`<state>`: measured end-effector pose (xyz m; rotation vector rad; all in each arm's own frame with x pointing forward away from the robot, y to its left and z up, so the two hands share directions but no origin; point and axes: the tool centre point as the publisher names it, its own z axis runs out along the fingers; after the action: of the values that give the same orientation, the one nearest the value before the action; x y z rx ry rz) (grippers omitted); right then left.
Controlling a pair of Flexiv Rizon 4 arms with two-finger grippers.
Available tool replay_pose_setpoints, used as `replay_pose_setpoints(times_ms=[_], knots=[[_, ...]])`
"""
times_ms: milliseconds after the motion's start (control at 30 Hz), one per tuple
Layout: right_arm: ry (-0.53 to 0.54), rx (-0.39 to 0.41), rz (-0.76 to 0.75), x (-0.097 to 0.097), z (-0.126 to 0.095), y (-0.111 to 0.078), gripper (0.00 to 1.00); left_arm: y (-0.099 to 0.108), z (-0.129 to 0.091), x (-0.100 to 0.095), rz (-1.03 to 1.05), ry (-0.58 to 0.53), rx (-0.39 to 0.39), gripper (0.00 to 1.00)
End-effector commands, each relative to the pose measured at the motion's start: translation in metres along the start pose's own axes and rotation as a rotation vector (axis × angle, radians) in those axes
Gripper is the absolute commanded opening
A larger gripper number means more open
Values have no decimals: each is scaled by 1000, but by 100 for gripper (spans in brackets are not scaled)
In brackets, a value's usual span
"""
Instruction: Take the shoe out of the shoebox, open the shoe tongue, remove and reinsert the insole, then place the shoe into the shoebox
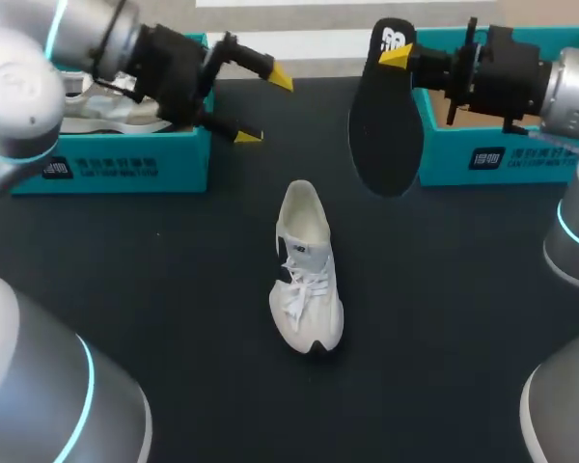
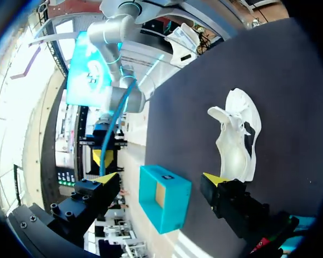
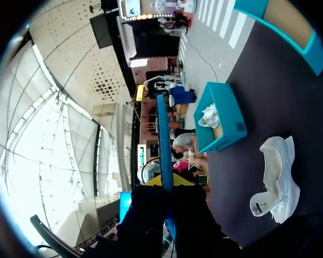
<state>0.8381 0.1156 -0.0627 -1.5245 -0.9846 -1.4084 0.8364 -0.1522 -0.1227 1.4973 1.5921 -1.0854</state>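
A white shoe [image 1: 307,270] lies on the black table at the middle, with its laces up. My right gripper [image 1: 396,56] is shut on the heel end of a black insole [image 1: 386,121], which hangs in the air behind and to the right of the shoe. In the right wrist view the insole [image 3: 164,140] is edge-on between the closed fingers of the gripper [image 3: 166,183], with the shoe [image 3: 277,177] off to one side. My left gripper [image 1: 262,106] hovers open and holds nothing, beside the left shoebox [image 1: 106,164]. In its own view this gripper [image 2: 160,178] looks toward the shoe [image 2: 237,140].
The left teal shoebox holds a second white shoe [image 1: 106,108]. Another open teal shoebox [image 1: 502,154] stands at the back right, under my right arm. In the left wrist view a teal box [image 2: 164,196] sits ahead of the fingers. Around the shoe lies bare black table [image 1: 174,289].
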Motion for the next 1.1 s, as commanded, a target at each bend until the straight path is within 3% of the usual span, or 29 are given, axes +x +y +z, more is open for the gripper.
replay_pose_setpoints(times_ms=[33,200,400,567,667,733,767,1100], knots=[[-25,12,40,-4,35,17,0,-15,-8,3,21,-203,-26,100],[-40,1,132,-13,57,22,0,-17,-5,-3,46,-225,-24,100],[-45,21,208,-26,86,12,0,-13,1,-11,76,-252,-35,100],[-35,23,226,-31,104,8,0,-11,6,-18,99,-284,-18,93],[-30,26,229,-33,114,9,0,-10,10,-21,113,-298,-5,80],[-31,32,232,-34,120,11,0,-10,12,-23,119,-305,8,60],[-31,34,233,-34,122,11,0,-10,13,-24,121,-306,12,55],[-40,41,233,-33,131,17,0,-16,19,-28,133,-324,35,44]])
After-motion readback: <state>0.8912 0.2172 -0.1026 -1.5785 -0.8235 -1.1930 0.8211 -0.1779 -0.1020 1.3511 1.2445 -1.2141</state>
